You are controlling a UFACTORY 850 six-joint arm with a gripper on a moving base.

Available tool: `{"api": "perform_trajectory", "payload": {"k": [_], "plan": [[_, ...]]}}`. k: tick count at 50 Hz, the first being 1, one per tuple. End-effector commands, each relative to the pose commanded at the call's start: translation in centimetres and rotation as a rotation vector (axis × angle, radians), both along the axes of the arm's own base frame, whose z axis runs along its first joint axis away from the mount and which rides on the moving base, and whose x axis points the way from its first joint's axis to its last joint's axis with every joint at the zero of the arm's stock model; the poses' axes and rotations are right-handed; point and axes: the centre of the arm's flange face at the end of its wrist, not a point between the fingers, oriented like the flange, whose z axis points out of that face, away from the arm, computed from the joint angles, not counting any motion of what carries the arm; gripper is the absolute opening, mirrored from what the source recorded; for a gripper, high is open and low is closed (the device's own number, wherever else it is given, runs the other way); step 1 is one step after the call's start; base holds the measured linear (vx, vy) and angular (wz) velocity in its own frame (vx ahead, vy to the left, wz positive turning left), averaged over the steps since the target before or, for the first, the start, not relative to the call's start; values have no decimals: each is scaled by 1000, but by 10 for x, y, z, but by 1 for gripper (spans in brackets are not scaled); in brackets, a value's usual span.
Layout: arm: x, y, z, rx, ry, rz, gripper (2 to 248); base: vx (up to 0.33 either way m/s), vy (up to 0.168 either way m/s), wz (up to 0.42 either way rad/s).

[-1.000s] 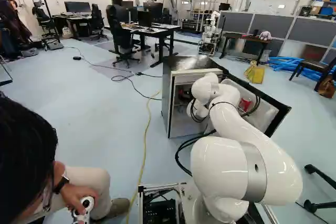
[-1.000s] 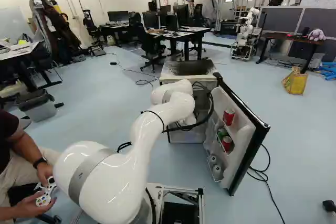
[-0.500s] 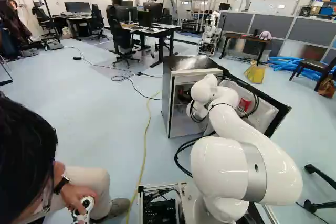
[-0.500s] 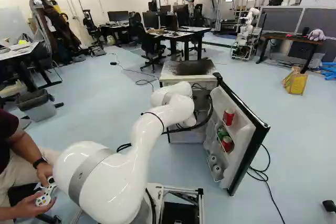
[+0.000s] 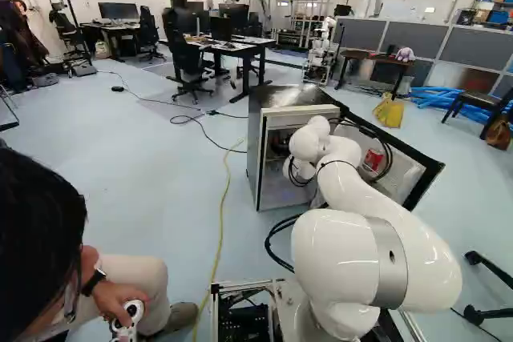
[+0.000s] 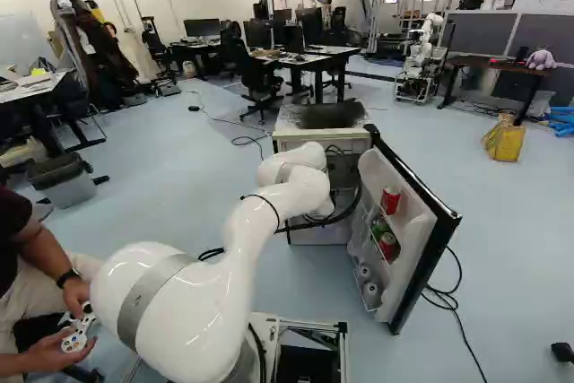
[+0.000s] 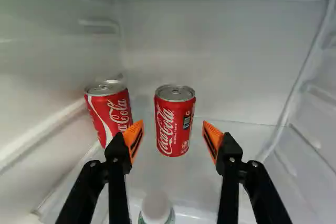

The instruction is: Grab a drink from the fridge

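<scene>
- Step in hand, as you should read it: line up, then close on the middle red can (image 7: pixel 175 124) inside the fridge (image 5: pixel 253 150).
- Gripper (image 7: pixel 172 125) stands open, orange pads well apart, nothing gripped. Can sits in line with the gap; you can't tell whether the pads flank it yet.
- Ease straight in, far-ward, until both pads cover its sides; then close slowly and evenly, so neither pad shoves it over.
- Mind your left finger: it overlaps the second can (image 7: pixel 107 116) in the wrist view. Drift left and you may knock it.
- White-capped bottle (image 7: pixel 156 211) stands near, lower than the pads. Lift a little before backing out, or you risk catching it.
- On the way out, keep clear of the open door (image 6: pixel 413 244) on the right.
- Your can: upright, red with white lettering, silver lid, small dark patch on its right side. Smooth, straight walls; likely slippery if chilled.
</scene>
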Motion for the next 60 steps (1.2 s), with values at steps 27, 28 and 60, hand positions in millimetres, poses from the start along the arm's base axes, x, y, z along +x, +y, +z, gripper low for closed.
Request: {"api": "perform_trajectory", "payload": {"k": [27,28,60], "plan": [[4,3,-2,-3,-11,5,124,0,0,0],[4,3,-2,-3,-11,5,124,0,0,0],[-4,5,3,6,21,5,86,0,0,0]]}}
